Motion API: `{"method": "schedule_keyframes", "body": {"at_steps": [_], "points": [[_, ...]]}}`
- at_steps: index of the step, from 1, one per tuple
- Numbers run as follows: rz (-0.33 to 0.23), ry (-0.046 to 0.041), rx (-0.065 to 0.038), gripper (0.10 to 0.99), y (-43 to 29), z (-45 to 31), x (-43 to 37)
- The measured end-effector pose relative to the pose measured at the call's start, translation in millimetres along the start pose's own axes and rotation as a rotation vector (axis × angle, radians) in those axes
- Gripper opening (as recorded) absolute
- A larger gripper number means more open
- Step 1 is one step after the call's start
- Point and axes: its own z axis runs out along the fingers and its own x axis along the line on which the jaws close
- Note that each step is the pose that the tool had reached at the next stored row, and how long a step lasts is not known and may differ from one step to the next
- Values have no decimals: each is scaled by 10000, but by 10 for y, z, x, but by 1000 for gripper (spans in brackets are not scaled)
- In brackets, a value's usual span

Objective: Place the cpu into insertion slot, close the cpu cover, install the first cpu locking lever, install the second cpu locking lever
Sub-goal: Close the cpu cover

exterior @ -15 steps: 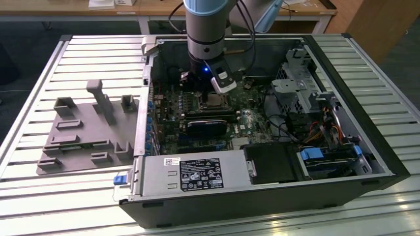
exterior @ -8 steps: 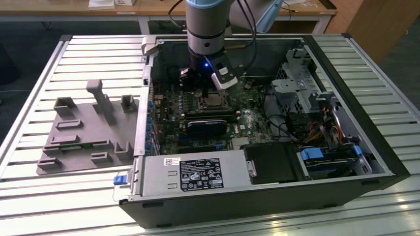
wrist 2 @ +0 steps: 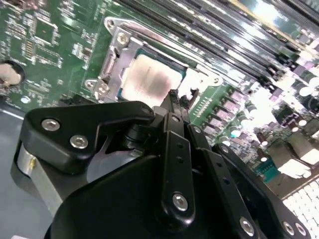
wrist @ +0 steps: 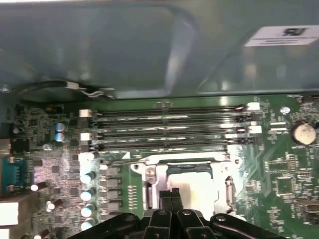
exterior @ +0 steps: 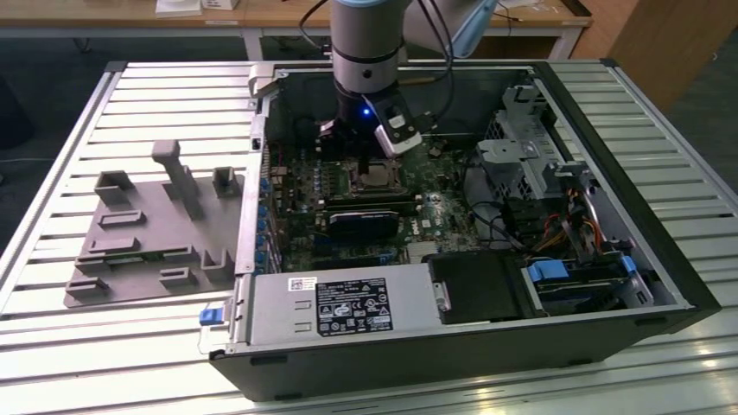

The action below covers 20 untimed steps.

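Gripper: your gripper [wrist 2: 173, 97] hangs low inside the computer case [exterior: 461, 363]. Its two fingers are pressed together with nothing between them. Their tips sit over the left side of the cpu cover [wrist 2: 115, 55]; you cannot tell whether they touch the metal.
Cpu: the cpu [wrist 2: 149, 82] lies flat in the insertion slot [wrist: 189, 168], its grey face showing through the cover's window.
Cover: it lies flat around the cpu, with the frame edges level on every side you can see.
Lever: a thin silvery rod [wrist 2: 164, 49] runs just beside the cover's far edge. You cannot tell whether it is hooked down.
Side room: a row of small upright capacitors [wrist: 87, 191] stands near one side edge of the cover. Past the opposite edge, the green circuit board [wrist: 289, 179] carries only low parts.
Far room: four long narrow slots [wrist: 169, 129] run parallel to the cover's far edge, close behind it.
Boundary: just past the slots the board's far edge meets the case wall [wrist: 124, 50], which rises steeply.
Outside: the case rests on the slatted table [exterior: 69, 130]. A grey fixture [exterior: 150, 229] lies beside it, toward the table edge at the exterior view's left.
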Motion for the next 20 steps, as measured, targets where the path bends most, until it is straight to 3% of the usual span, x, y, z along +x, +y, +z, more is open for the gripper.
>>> {"method": "schedule_keyframes", "body": {"at_steps": [4,6,11,20], "points": [[4,42,5,102,0,4,-136],[8,69,38,102,2,5,-162],[8,74,87,102,4,-7,-167],[9,73,97,102,20,-174,-172]]}}
